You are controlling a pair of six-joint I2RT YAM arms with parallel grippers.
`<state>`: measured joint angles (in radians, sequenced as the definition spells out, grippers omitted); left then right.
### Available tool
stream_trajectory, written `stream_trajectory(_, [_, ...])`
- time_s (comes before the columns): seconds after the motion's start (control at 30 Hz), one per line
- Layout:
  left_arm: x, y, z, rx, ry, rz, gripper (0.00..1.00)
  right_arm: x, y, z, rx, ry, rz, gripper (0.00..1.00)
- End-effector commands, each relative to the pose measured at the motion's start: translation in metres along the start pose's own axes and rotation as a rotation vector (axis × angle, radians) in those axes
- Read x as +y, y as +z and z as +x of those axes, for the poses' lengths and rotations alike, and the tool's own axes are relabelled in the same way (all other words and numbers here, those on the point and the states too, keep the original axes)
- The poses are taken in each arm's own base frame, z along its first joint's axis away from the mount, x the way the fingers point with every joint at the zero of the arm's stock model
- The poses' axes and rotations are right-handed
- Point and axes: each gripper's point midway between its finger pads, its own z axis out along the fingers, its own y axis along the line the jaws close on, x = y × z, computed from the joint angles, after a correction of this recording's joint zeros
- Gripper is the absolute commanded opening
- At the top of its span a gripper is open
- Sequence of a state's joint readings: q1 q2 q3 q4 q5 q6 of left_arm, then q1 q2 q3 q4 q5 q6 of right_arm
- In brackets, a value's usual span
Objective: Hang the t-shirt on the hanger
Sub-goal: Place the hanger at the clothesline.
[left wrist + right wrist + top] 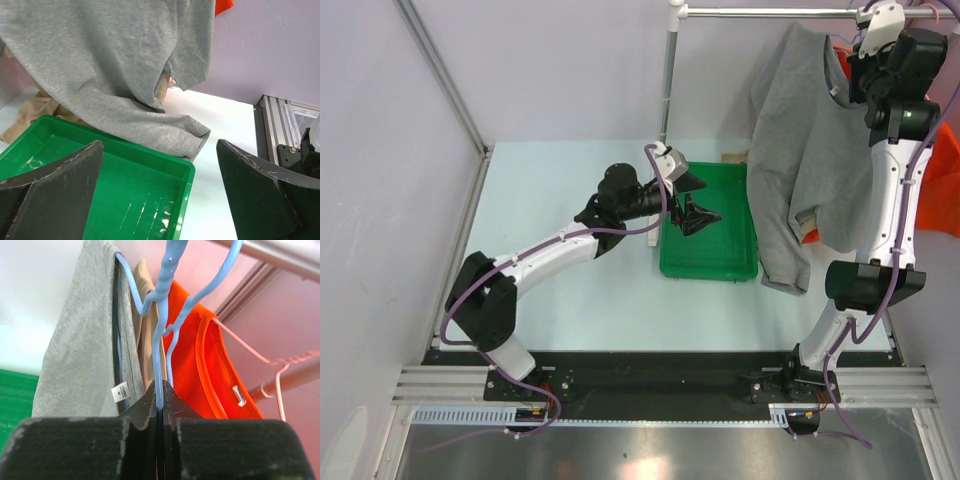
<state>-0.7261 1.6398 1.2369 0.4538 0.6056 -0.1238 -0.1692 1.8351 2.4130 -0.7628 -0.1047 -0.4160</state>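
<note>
The grey t-shirt (800, 150) hangs from the rail at the top right, and its lower edge droops onto the table beside the green tray. In the right wrist view the shirt (80, 340) sits on the pale blue wire hanger (159, 340), whose hook reaches up to the rail. My right gripper (161, 392) is shut on the hanger's wire just below the twisted neck; it also shows high up in the top view (855, 70). My left gripper (698, 215) hovers over the tray, open and empty (160, 145). The shirt's hem (150, 130) lies beside the tray's right rim.
The green tray (708, 275) stands mid-table. A tan shirt (145, 340) and an orange-red shirt (200, 365) hang behind the grey one, the latter on a pink hanger (270, 365). The metal rail (770, 12) rests on a vertical pole (668, 80). Tan cloth (30, 112) lies behind the tray.
</note>
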Motion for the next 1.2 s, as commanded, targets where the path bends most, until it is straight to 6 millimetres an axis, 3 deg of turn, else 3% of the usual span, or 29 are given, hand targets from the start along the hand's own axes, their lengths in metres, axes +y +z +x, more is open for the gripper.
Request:
stream_trajectory(0.0, [-0.004,-0.013,-0.018,-0.031,0.005,0.004,1.0,-0.016,-0.005,-0.041,-0.141,0.007,0.08,0.0])
stream_trajectory(0.37, [0.004,-0.03,-0.009,-0.004,-0.003,-0.026,1.0,0.008,0.005,0.006,-0.005,-0.016,0.085,0.0])
stream_trajectory(0.47, [0.003,-0.033,-0.007,0.004,-0.009,-0.029,1.0,0.012,-0.001,0.005,-0.003,-0.002,0.083,0.31])
stream_trajectory(0.5, [0.003,-0.035,-0.008,0.003,-0.008,-0.031,1.0,0.014,-0.004,0.005,-0.001,0.015,0.082,0.47])
stream_trajectory(0.53, [0.003,-0.037,-0.005,0.011,-0.014,-0.033,1.0,0.014,-0.008,0.004,0.0,0.021,0.078,0.53])
stream_trajectory(0.63, [0.004,-0.044,-0.006,0.011,-0.012,-0.045,1.0,0.017,-0.029,-0.003,-0.01,0.034,0.07,0.7])
stream_trajectory(0.67, [0.003,-0.047,-0.009,0.009,-0.009,-0.048,1.0,0.017,-0.045,-0.013,-0.032,0.028,0.07,0.79])
stream_trajectory(0.73, [0.006,-0.054,-0.003,0.022,-0.018,-0.062,1.0,0.022,-0.056,-0.004,0.0,0.005,0.057,0.9])
stream_trajectory(0.77, [0.007,-0.057,-0.002,0.024,-0.02,-0.068,1.0,0.021,-0.076,-0.013,-0.024,-0.001,0.063,0.96])
stream_trajectory(0.87, [0.009,-0.068,0.001,0.033,-0.034,-0.085,1.0,0.029,-0.099,0.0,0.022,-0.04,0.035,0.98])
stream_trajectory(0.9, [0.008,-0.071,-0.001,0.031,-0.034,-0.088,1.0,0.03,-0.12,-0.006,-0.005,-0.043,0.034,0.98])
stream_trajectory(0.93, [0.01,-0.075,0.004,0.039,-0.043,-0.097,1.0,0.036,-0.124,0.005,0.021,-0.057,0.011,0.99])
stream_trajectory(0.97, [0.01,-0.077,0.005,0.041,-0.048,-0.101,1.0,0.039,-0.132,0.007,0.014,-0.058,-0.002,0.99])
stream_trajectory(1.0, [0.01,-0.08,0.007,0.045,-0.057,-0.102,1.0,0.039,-0.154,0.0,-0.023,-0.06,0.003,0.99])
stream_trajectory(1.03, [0.011,-0.084,0.009,0.048,-0.06,-0.107,1.0,0.043,-0.159,0.007,-0.006,-0.061,-0.012,0.99])
stream_trajectory(1.17, [0.01,-0.092,0.015,0.058,-0.071,-0.112,1.0,0.093,-0.182,0.036,0.028,-0.091,-0.249,0.96])
